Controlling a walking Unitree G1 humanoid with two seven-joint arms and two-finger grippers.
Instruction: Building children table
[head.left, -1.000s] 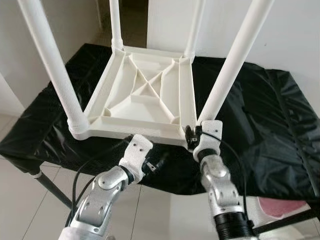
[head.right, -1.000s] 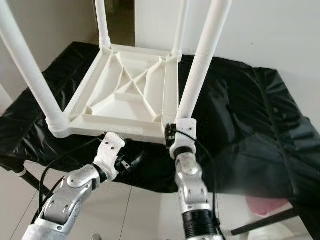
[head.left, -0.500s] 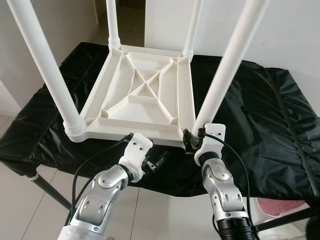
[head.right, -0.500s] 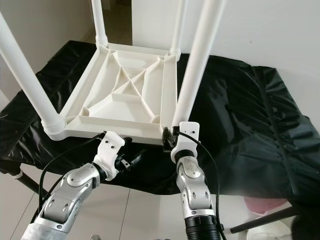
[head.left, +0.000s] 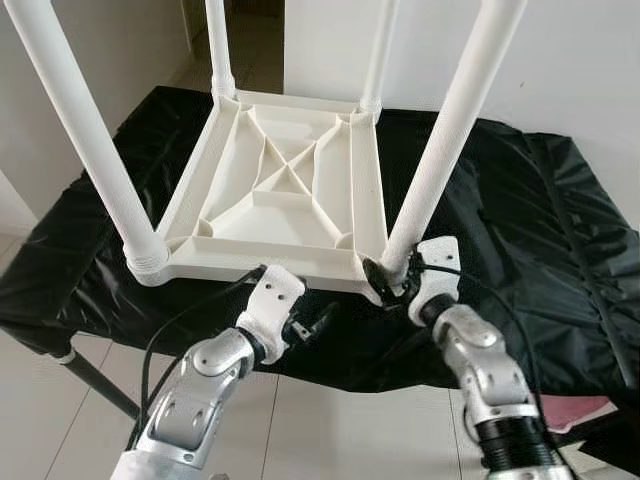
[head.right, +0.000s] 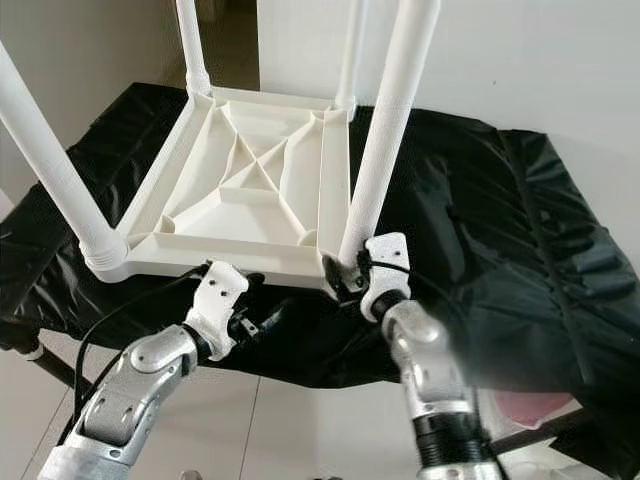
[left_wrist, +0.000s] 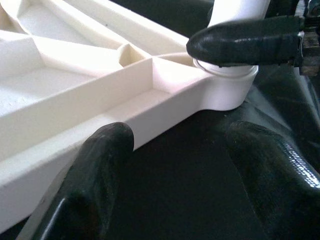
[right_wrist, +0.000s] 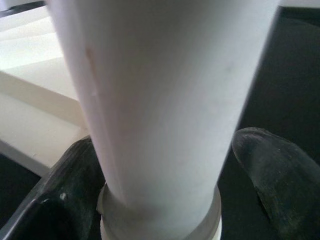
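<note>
head eyes look down; wrist cameras sit close at table leg.

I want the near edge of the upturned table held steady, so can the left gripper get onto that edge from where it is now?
Probably yes. The left gripper is open, right at the near edge of the white table, one finger against the rim, with only black cloth between its fingers. The right gripper sits at the near right leg, off to the side.

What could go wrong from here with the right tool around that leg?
1. The right tool straddles the near-right leg at its socket; a sideways pull could lever the leg loose.
2. The upturned white table sits near the edge of the black-covered bench; a tug could slide it off.
3. The left tool is open just below the table's near rim and could snag it.
</note>
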